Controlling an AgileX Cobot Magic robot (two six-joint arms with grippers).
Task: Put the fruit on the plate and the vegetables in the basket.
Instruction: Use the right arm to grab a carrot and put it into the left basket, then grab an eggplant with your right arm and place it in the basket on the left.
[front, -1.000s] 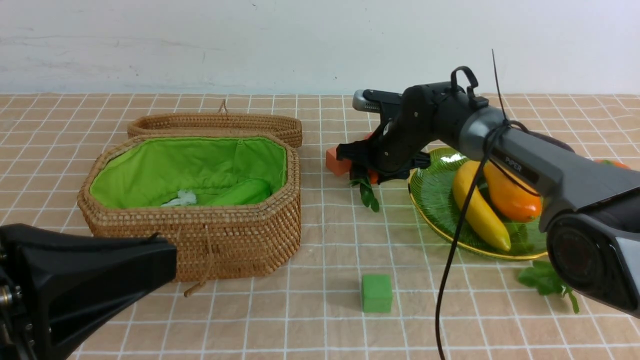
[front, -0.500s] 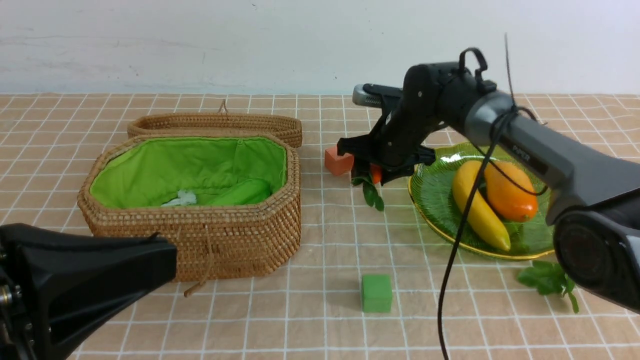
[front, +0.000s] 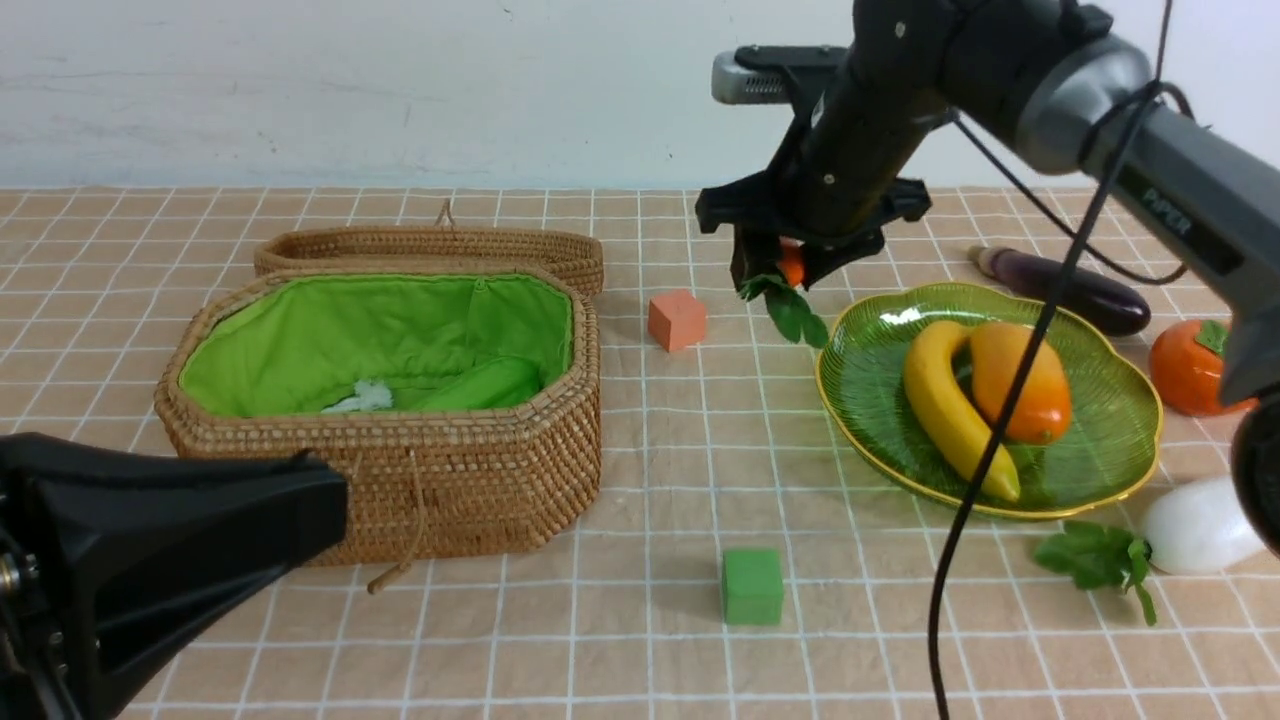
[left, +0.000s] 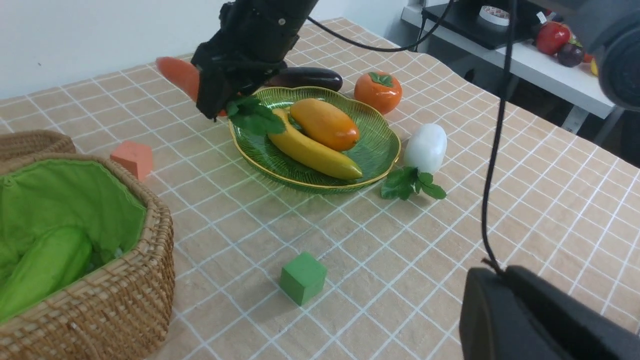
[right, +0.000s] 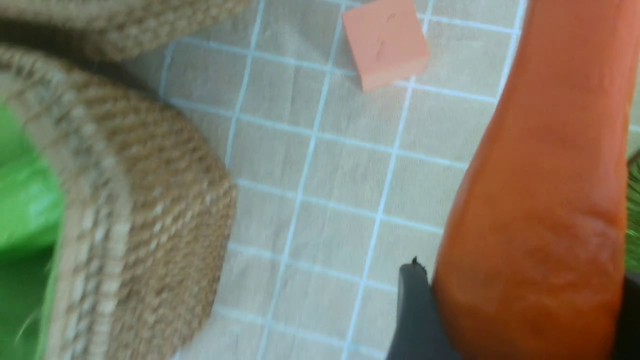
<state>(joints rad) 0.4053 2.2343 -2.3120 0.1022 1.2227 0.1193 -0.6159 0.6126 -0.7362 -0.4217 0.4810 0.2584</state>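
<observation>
The right claw (front: 785, 275) was clamped around the carrot (right: 540, 200), holding it clear of the table, thick body between the fingers. The basket (front: 400, 440) lay to the robot's left of that claw and nearer the robot, so the coming carry probably needed to run leftward and back.

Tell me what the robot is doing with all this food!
The robot's right gripper is holding an orange carrot with green leaves up above the table. The long yellow banana and oval orange-yellow mango lie on the green glass plate. A light-green cucumber is in the brown wicker basket. The dark purple eggplant, the round orange-red persimmon and the white radish are still to be put away.
</observation>
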